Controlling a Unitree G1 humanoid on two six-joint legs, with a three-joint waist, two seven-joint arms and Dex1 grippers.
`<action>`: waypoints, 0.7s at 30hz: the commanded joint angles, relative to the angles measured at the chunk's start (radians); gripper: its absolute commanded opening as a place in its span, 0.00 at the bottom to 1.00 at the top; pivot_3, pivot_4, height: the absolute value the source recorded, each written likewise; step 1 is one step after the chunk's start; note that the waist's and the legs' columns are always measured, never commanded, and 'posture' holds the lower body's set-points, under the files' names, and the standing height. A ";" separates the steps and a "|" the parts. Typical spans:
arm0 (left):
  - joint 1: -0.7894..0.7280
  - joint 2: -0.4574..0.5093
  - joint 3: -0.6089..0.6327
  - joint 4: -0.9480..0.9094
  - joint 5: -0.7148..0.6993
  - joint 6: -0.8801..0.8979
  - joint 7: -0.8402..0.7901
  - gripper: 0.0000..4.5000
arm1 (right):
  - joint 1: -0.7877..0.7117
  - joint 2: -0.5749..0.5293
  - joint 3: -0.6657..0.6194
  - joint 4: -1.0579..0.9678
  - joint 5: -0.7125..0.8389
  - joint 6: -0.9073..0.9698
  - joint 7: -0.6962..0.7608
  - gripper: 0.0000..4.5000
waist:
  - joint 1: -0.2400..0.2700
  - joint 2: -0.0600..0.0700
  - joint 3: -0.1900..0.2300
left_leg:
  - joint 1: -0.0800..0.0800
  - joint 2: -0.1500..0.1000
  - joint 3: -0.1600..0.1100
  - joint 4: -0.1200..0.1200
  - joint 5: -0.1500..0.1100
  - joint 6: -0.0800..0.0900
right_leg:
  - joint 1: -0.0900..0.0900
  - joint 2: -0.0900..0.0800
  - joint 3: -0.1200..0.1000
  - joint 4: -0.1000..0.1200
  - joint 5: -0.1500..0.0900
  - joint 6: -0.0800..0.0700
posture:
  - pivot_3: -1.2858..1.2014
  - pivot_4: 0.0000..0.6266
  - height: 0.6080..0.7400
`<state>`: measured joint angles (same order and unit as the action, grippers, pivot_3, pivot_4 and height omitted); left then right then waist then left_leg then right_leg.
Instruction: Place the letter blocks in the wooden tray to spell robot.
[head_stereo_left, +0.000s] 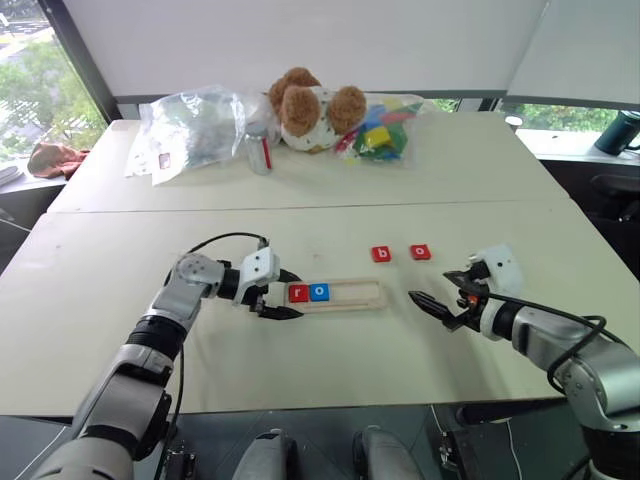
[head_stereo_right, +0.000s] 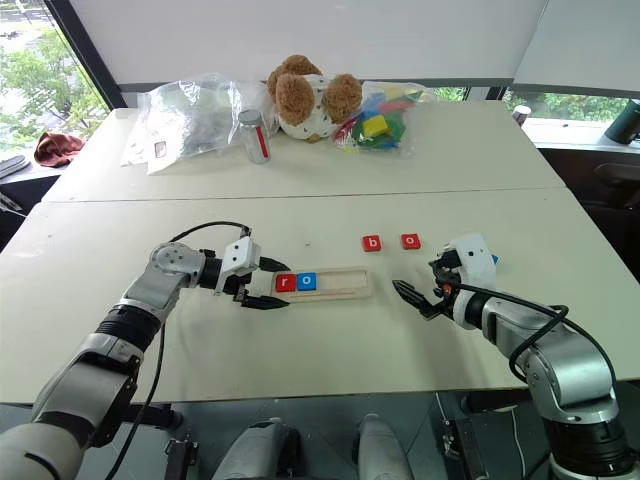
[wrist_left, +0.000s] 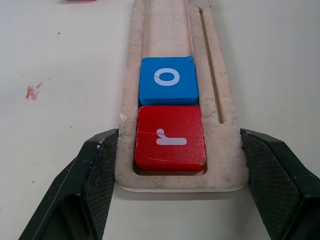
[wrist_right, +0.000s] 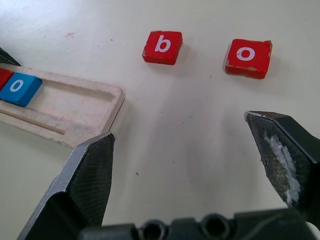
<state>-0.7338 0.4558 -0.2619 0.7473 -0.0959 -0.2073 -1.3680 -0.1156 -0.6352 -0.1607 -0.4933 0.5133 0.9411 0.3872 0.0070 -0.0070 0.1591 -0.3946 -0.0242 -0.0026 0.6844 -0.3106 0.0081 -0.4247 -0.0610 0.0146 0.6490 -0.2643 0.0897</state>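
On the pale table, the head views showed the wooden tray (head_stereo_left: 335, 295) lying crosswise near the front edge, with the left gripper (head_stereo_left: 274, 300) opening around its left end and the right gripper (head_stereo_left: 432, 305) hovering spread wide and empty off its right end. Two letter blocks sat in the tray, a red r (head_stereo_left: 298, 293) and a blue o (head_stereo_left: 319, 292); two more, a red b (head_stereo_left: 381, 254) and a red o (head_stereo_left: 421, 252), lay loose beyond it, so four tiles were counted and no t was seen. The left wrist view confirmed the fingers (wrist_left: 95, 175) opening at both tray rims beside the r. The right wrist view placed the b (wrist_right: 162, 47) ahead. Recommended procedure: keep the tray braced, pinch the b squarely by opposite edges, and seat it flush against the blue o.
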 joint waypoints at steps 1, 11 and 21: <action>-0.018 -0.007 -0.002 0.036 0.021 -0.037 -0.023 0.69 | -0.020 0.016 0.000 -0.043 -0.012 0.007 -0.031 1.00 | 0.000 0.000 0.000 | 0.000 0.000 0.000 0.000 0.000 0.000 | 0.000 0.000 0.000 0.000 0.000 0.000 | 0.52 0.24 1.00; 0.075 0.073 0.076 -0.144 -0.025 0.042 0.006 0.99 | -0.159 0.062 0.089 0.043 -0.069 -0.008 -0.055 1.00 | -0.007 0.000 0.000 | 0.000 0.000 0.000 0.000 0.000 0.000 | 0.000 0.000 0.000 0.000 0.000 0.000 | 0.52 0.24 1.00; 0.298 0.332 0.242 -0.629 -0.148 0.363 0.064 0.99 | -0.367 0.290 0.198 0.273 -0.165 -0.003 -0.170 1.00 | -0.021 -0.001 0.001 | 0.001 0.004 -0.001 -0.004 0.000 -0.001 | -0.003 0.001 0.001 0.002 0.000 0.000 | 0.52 0.24 1.00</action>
<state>-0.4377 0.7725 -0.0717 0.2181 -0.1956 0.0957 -1.3318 -0.4580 -0.3571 0.0368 -0.2186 0.3613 0.9545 0.2279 -0.0137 -0.0078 0.1600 -0.3952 -0.0208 -0.0041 0.6812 -0.3104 0.0073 -0.4279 -0.0606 0.0152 0.6507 -0.2646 0.0897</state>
